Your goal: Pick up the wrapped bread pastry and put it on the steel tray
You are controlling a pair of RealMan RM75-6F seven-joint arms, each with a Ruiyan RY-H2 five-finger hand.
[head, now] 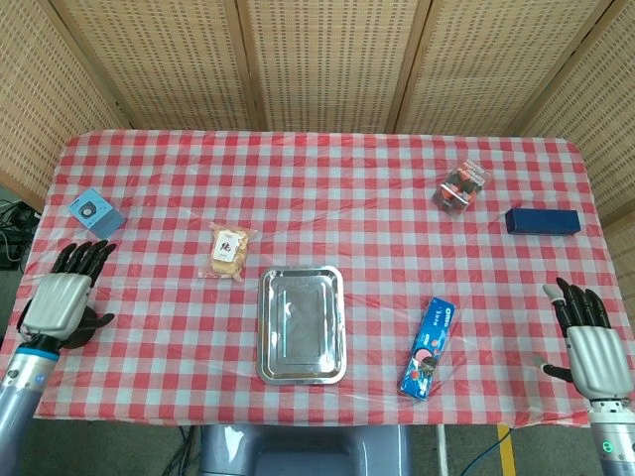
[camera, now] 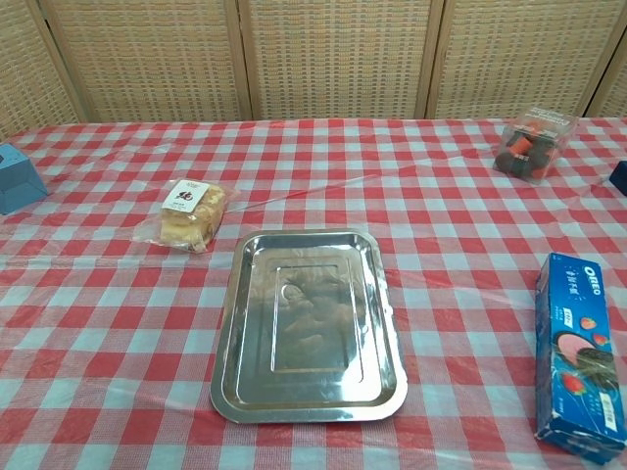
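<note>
The wrapped bread pastry (head: 227, 251) (camera: 188, 214) lies flat on the checked cloth, just up and left of the steel tray (head: 302, 324) (camera: 307, 323), which holds nothing. My left hand (head: 63, 297) hovers over the table's left edge with fingers spread and holds nothing, well left of the pastry. My right hand (head: 585, 339) sits at the right edge, fingers apart and holding nothing. The chest view shows neither hand.
A light blue box (head: 96, 213) (camera: 18, 178) lies at the far left. A blue Oreo box (head: 428, 347) (camera: 578, 354) lies right of the tray. A clear snack pack (head: 461, 186) (camera: 531, 143) and a dark blue box (head: 542, 220) sit at the back right.
</note>
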